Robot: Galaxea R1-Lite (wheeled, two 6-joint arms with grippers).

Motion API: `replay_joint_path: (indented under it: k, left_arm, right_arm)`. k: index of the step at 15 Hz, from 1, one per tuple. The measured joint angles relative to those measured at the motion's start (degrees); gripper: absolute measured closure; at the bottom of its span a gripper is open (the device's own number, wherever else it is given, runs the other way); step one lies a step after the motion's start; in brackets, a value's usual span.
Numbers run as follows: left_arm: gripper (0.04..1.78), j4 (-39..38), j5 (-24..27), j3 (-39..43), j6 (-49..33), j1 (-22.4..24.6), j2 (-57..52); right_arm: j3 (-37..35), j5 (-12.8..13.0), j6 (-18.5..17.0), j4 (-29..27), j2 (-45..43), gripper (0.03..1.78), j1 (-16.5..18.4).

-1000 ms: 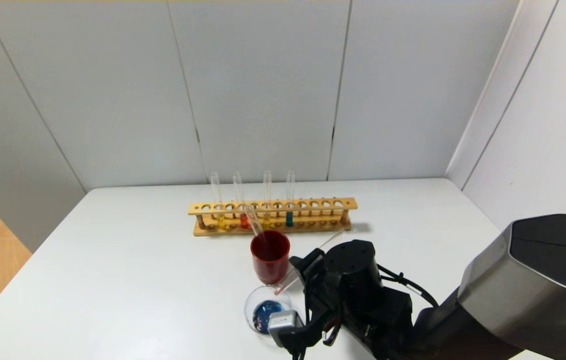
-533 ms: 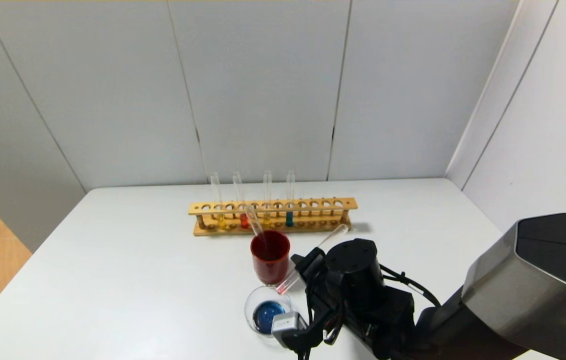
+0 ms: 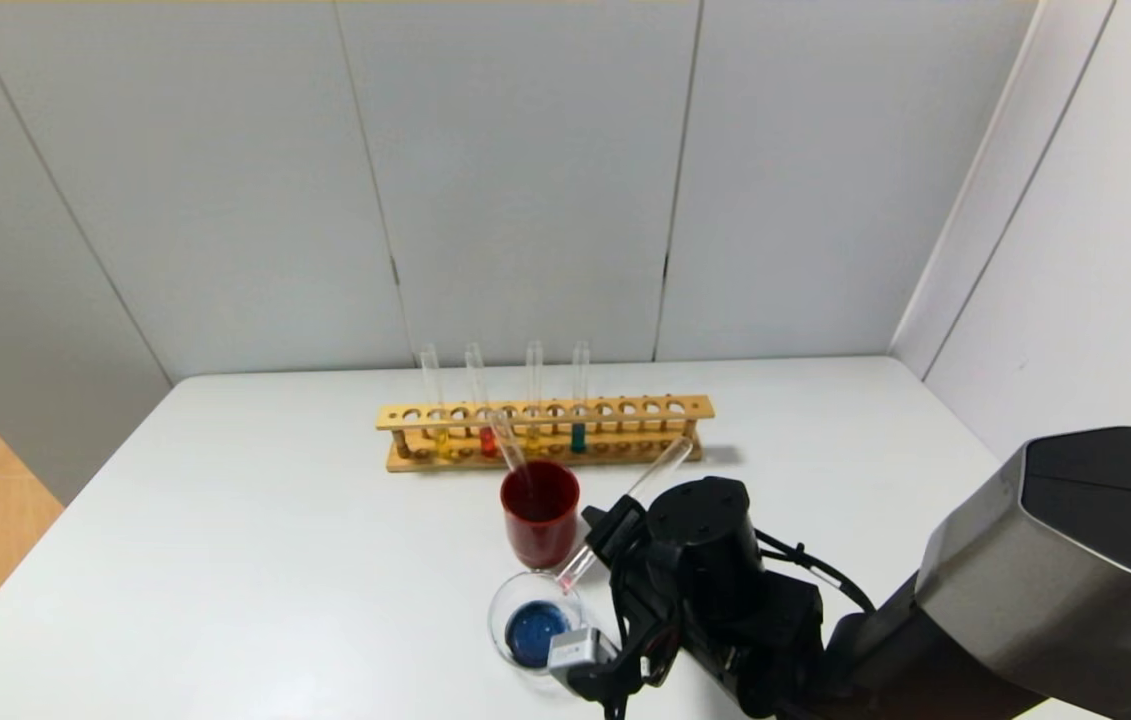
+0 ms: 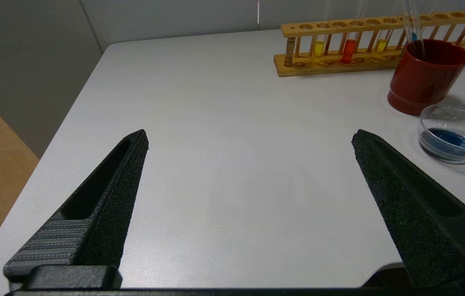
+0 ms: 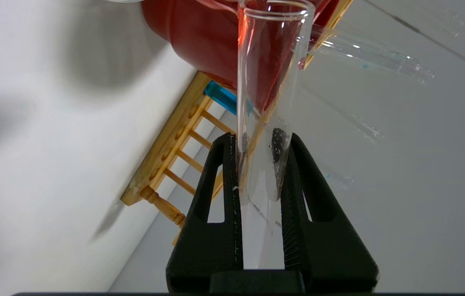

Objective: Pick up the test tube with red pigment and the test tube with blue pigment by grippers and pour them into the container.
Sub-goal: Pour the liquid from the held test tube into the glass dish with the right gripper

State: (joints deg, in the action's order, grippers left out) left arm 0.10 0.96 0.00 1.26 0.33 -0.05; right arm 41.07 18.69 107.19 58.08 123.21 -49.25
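Note:
My right gripper (image 3: 613,522) is shut on the test tube with red pigment (image 3: 663,463), which is tipped with its mouth down over the far rim of the container (image 3: 499,612). Only a pink trace shows near the tube's mouth. In the right wrist view the fingers (image 5: 224,172) clamp the clear tube (image 5: 271,82). The container is a low clear beaker holding blue liquid. A tube with bright teal-blue liquid shows in the rack. My left gripper (image 4: 248,137) is open and empty over the table's front left, well apart from the container (image 4: 425,135).
A dark red cup (image 3: 540,512) with an empty clear tube (image 3: 505,440) leaning in it stands just behind the beaker. A wooden rack (image 3: 625,410) farther back holds yellow, red-orange (image 3: 487,441), yellow and teal tubes. Walls close the back and right.
My right gripper has tipped the tube steeper, its closed end rising toward the rack. The liquid in the beaker has gone from mottled to evenly blue.

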Motion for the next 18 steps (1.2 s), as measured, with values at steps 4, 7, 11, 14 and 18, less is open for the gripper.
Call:
replay_joint_path:
  k: [4, 7, 11, 14, 18]
  left_arm:
    - [0.07, 0.00, -0.02, 0.00, 0.01, 0.00, 0.00]
    - [0.07, 0.00, -0.02, 0.00, 0.01, 0.00, 0.00]
    - [0.07, 0.00, -0.02, 0.00, 0.00, 0.00, 0.00]
    - [0.07, 0.00, 0.00, 0.00, 0.00, 0.00, 0.00]
    - [0.07, 0.00, 0.00, 0.00, 0.01, 0.00, 0.00]
  right_arm:
    - [0.38, 1.15, 3.61, 0.00, -0.13, 1.46, -0.78]
    - [1.54, 1.57, 6.17, -0.04, -0.04, 1.46, -0.96]
    - [3.19, 2.34, 9.57, 0.07, 0.38, 1.46, -1.40]
    - [3.83, 4.02, 10.18, 0.29, 0.38, 1.46, -2.29]
    - [4.24, 4.11, 11.72, 0.46, -0.02, 1.46, -3.01]
